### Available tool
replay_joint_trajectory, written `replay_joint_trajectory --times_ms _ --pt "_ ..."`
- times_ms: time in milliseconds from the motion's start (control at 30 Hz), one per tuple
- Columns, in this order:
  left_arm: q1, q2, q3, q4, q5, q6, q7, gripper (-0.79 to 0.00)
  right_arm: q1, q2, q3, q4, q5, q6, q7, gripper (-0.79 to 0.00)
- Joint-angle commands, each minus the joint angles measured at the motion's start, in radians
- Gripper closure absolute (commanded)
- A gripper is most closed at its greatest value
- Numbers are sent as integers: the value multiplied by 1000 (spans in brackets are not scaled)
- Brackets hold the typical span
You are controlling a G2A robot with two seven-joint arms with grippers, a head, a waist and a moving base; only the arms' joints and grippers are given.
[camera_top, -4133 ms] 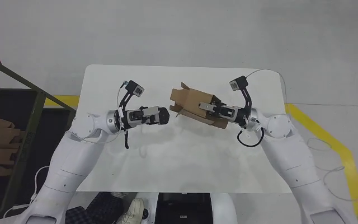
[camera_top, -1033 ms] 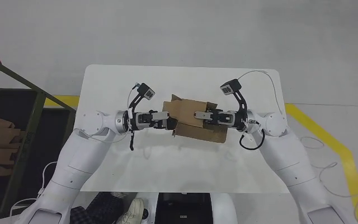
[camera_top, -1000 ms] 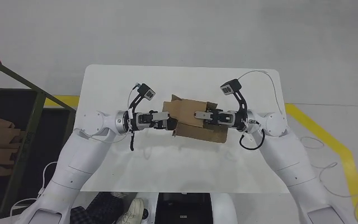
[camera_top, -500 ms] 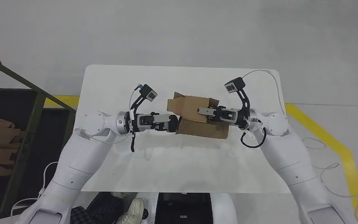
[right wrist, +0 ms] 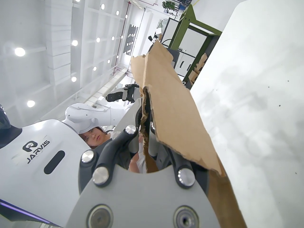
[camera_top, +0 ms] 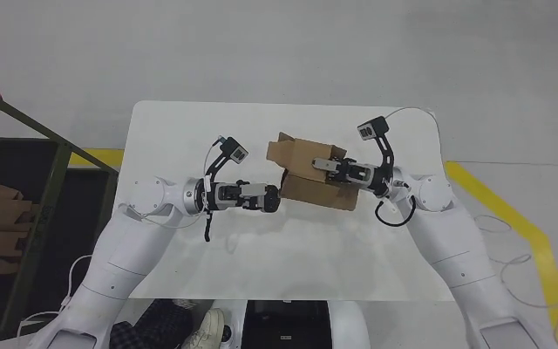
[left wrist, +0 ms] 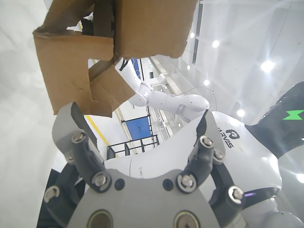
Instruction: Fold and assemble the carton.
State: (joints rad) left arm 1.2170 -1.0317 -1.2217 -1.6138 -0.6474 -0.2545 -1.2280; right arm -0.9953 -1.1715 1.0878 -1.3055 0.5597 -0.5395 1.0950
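A brown cardboard carton (camera_top: 307, 168), partly opened with ragged loose flaps, is held above the middle of the white table (camera_top: 174, 131). My right gripper (camera_top: 328, 166) is shut on the carton's upper wall; in the right wrist view its fingers (right wrist: 135, 119) pinch the cardboard edge (right wrist: 171, 110). My left gripper (camera_top: 273, 201) hovers open just off the carton's left end, slightly nearer the front. In the left wrist view its gripper (left wrist: 137, 117) holds nothing, and the carton's open end and flaps (left wrist: 78, 72) lie just beyond the fingertips.
A dark green frame (camera_top: 35, 166) stands on the floor left of the table, with flat cardboard pieces (camera_top: 9, 227) beside it. Yellow floor tape (camera_top: 488, 192) runs to the right. Bare tabletop lies at the left, back and front.
The right arm has kept the carton in much the same place. The left gripper has stayed open and shifted right and toward the front.
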Motion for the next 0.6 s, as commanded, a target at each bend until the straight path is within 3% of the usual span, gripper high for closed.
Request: replay_joint_trajectory --times_ms 0,567 --pt "0 0 0 1 -1 0 -1 -785 -1 0 1 -2 -3 2 -2 0" --pt "-27 -2 -18 32 -5 -10 16 -785 -16 1 -8 -39 35 25 88 0"
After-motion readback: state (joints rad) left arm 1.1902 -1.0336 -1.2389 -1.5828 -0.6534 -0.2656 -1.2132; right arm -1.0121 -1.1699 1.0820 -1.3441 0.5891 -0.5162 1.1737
